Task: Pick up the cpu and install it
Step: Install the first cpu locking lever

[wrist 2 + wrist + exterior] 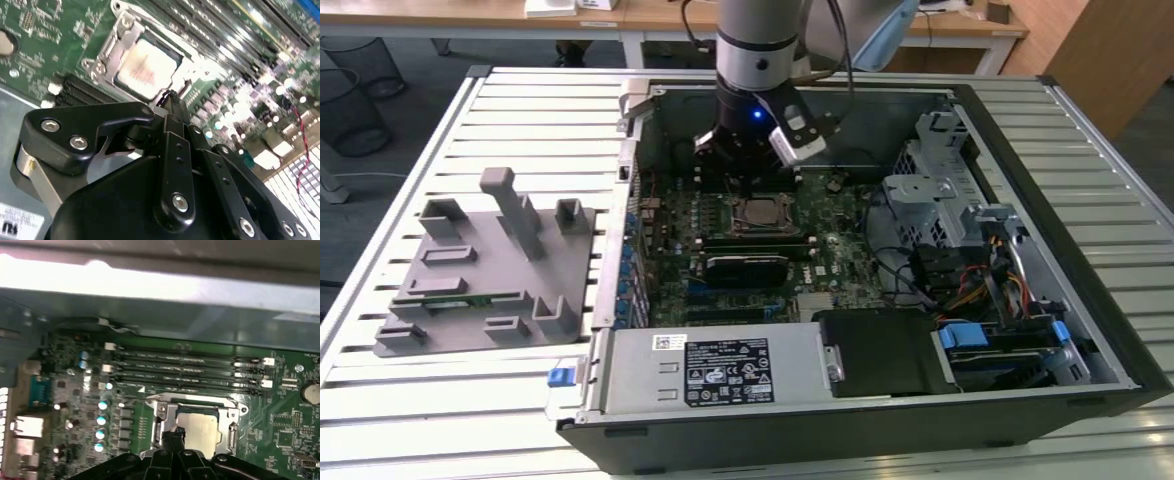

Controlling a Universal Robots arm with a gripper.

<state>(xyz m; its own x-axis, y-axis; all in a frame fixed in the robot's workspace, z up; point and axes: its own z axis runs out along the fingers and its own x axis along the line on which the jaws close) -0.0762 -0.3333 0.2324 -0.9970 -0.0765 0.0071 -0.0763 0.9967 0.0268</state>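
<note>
The arm [754, 50] is held upright inside the open computer case [1067, 300], its closed, empty gripper [172, 102] poised just above the cpu [147, 70], which is seated in the motherboard socket [167, 412].

The arm reaches straight down in the exterior view, wrist vertical, its hand [750, 170] held low; in both wrist views the black fingers [172, 112] meet at their tips

Lab: opened computer case [1067, 250] beside office desks [640, 20].
</note>
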